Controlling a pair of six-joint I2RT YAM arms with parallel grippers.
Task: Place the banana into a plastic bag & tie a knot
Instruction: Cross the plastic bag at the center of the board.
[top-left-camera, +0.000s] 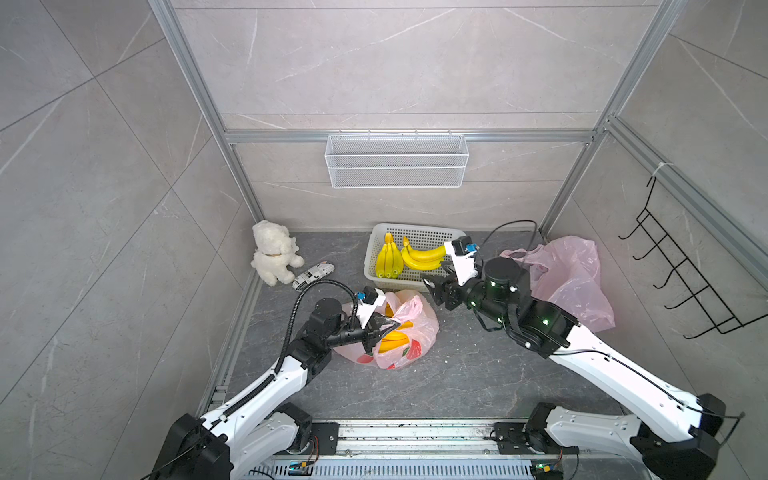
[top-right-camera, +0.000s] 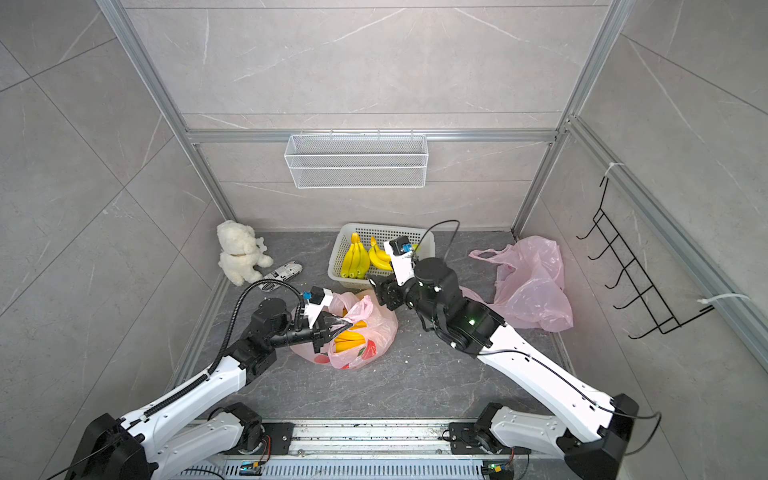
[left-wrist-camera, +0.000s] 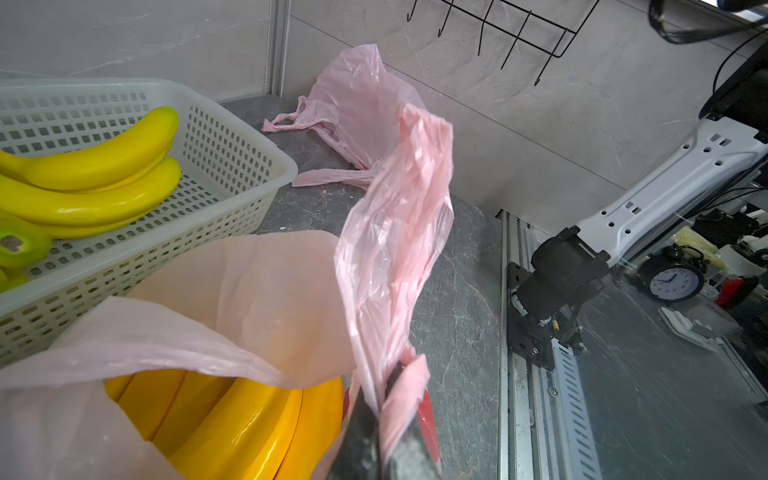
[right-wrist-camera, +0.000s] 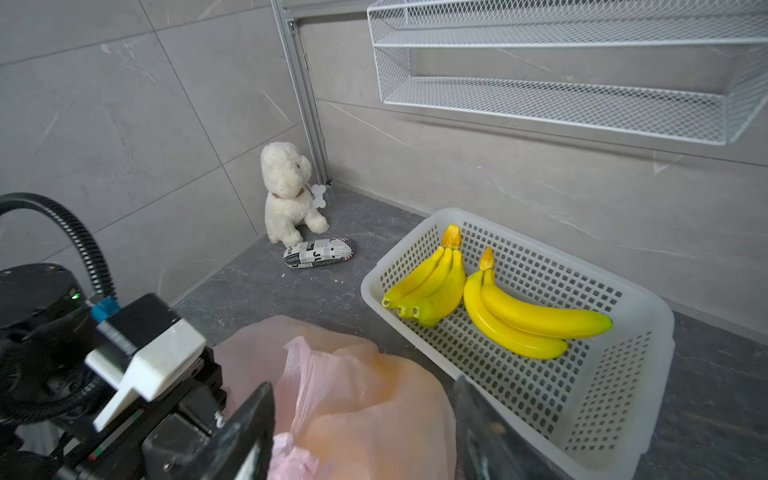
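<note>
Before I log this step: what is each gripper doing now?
Left gripper: closed on the pink plastic bag's handle.
Right gripper: open, holding nothing.

A white plush dog (top-left-camera: 274, 257) is seen seated in the corner well beyond the left gripper (top-left-camera: 388, 326), with a newsprint-patterned case (top-left-camera: 313, 274) laid just beside it, on the gripper's side. A white perforated plastic basket (top-left-camera: 415, 227) is set just beyond the right gripper (top-left-camera: 438, 275). A white wire-mesh shelf (top-left-camera: 397, 160) is hung on the wall beyond that gripper, and a black wire hook rack (top-left-camera: 685, 274) is mounted well off to its right.
</note>
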